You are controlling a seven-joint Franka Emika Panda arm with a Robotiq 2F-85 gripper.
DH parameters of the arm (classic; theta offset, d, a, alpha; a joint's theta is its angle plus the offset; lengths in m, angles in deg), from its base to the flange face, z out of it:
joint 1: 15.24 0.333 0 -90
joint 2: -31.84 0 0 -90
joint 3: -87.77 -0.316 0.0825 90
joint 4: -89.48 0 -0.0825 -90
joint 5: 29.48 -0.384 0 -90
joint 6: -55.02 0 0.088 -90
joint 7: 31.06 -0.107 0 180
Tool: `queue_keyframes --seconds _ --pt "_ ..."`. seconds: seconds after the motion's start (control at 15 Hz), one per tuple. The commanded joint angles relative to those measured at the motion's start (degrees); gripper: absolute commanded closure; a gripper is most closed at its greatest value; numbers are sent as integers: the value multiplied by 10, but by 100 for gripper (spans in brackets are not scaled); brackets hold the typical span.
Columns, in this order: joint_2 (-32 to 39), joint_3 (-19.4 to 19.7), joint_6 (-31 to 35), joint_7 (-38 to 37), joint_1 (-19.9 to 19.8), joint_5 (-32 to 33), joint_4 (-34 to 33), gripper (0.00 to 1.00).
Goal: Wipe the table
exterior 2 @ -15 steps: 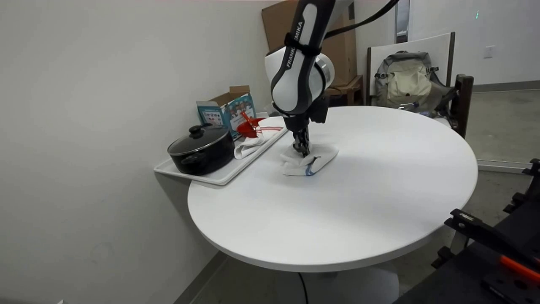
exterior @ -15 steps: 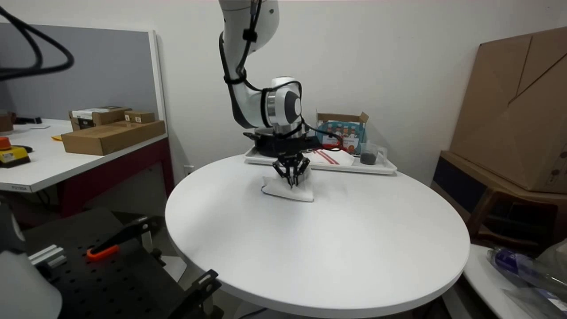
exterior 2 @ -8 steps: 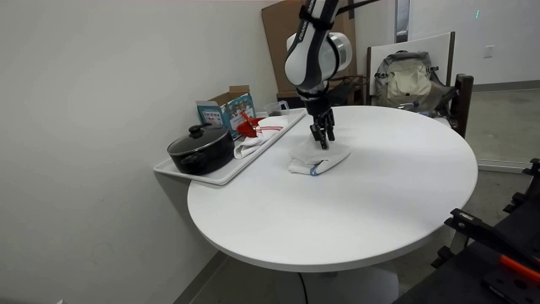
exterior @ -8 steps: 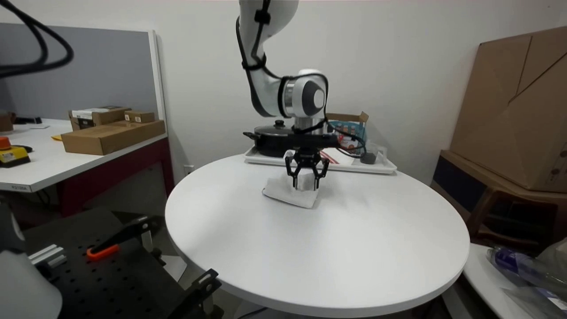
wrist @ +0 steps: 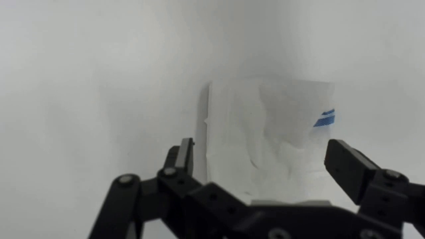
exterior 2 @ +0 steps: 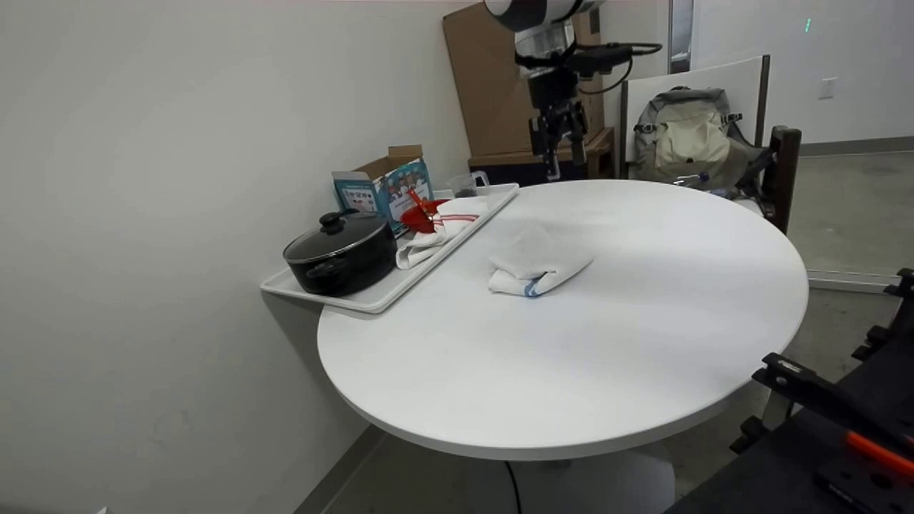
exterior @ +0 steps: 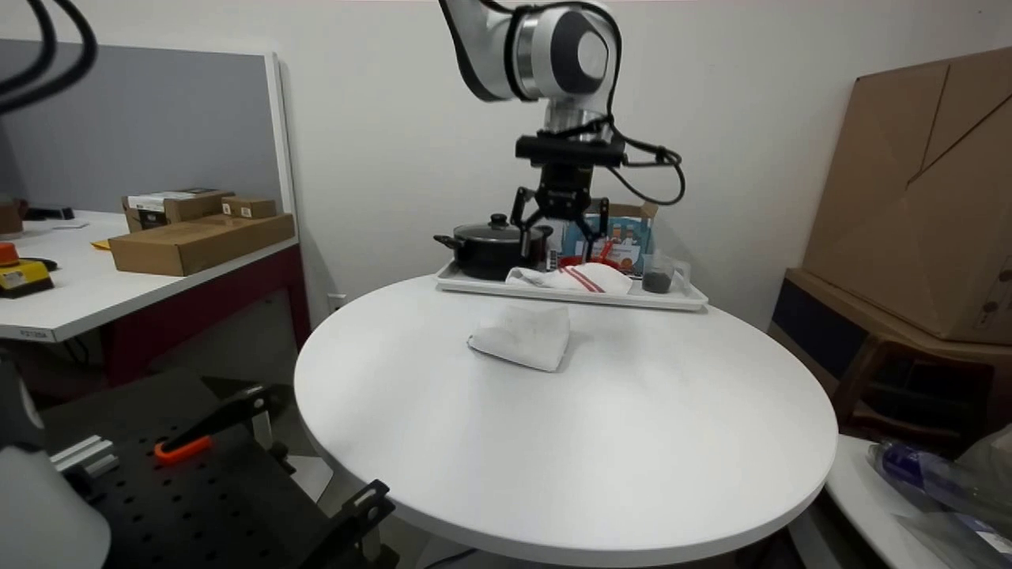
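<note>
End effector (exterior: 556, 253) spread above the round white table (exterior: 601, 442), tray (exterior: 569, 297) at its edge beside pale wall (exterior 2: 178, 178).

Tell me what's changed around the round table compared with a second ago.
The end effector was closed on the blue-striped white cloth; it has opened, let go and risen above it. The cloth now lies slightly farther from the white tray, loose on the round table. The tray, the lidded black pot, the red-striped towel and the table stayed put.
</note>
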Motion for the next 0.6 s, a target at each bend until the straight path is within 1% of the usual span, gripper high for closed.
queue_keyframes --seconds 0.0,0.07,0.2,0.53 --pt "-116 -3 7 7 15 -16 100 0" --pt "-54 7 -2 3 18 -8 40 0" --pt "-74 8 -2 3 24 -8 52 0" --pt "-56 12 -1 2 22 -7 47 0"
